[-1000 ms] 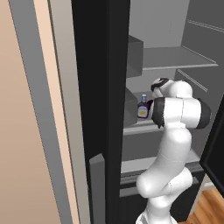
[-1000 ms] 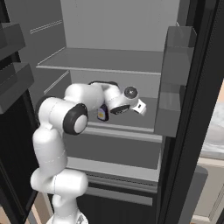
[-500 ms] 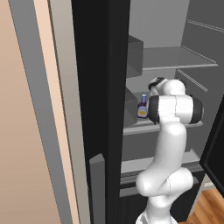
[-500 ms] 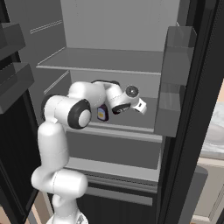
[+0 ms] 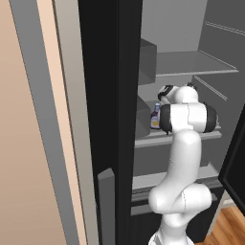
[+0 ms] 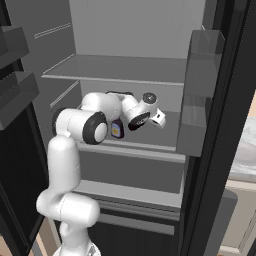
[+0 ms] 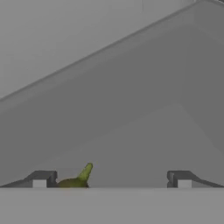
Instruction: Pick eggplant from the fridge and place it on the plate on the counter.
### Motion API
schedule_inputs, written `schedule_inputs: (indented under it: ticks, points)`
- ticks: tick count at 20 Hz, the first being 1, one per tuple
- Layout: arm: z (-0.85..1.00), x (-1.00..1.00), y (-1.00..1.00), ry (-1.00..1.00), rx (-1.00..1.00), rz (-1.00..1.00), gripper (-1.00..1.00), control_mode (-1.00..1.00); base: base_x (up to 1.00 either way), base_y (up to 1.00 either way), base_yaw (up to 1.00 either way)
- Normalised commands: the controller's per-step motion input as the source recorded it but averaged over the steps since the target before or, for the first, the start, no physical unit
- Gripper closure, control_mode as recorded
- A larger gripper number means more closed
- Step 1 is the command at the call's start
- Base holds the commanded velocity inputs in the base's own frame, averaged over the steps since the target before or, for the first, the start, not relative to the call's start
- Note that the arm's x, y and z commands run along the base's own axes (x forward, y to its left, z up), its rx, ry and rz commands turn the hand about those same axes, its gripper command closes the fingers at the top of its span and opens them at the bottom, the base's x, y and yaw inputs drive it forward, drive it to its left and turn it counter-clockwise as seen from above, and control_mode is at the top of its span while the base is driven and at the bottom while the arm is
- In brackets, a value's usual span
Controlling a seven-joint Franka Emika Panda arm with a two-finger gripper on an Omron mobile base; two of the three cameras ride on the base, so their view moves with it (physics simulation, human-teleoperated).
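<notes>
Grey fridge [image 6: 135, 70] shelf: reach-for-eggplant step | gripper [image 7: 111, 179] spread wide | green stem, probably eggplant [image 7: 78, 180] (body hidden), beside one fingertip | next: centre, close.

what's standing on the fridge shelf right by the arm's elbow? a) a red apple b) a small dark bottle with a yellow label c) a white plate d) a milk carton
b, a small dark bottle with a yellow label stands on the grey fridge shelf, partly hidden behind the arm; the left base view shows it too.
</notes>
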Motion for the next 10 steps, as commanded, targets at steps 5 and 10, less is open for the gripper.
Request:
schedule_inputs:
  ticks: [5,10]
  points:
    - [-0.04,0.32,0.19,0.1,0.0,0.01,-1.0,-1.0,0.0,0.0,0.0]
    - [-0.12,0.25,0.09,0.16,0.04,0.02,-1.0,-1.0,0.0,0.0,0.0]
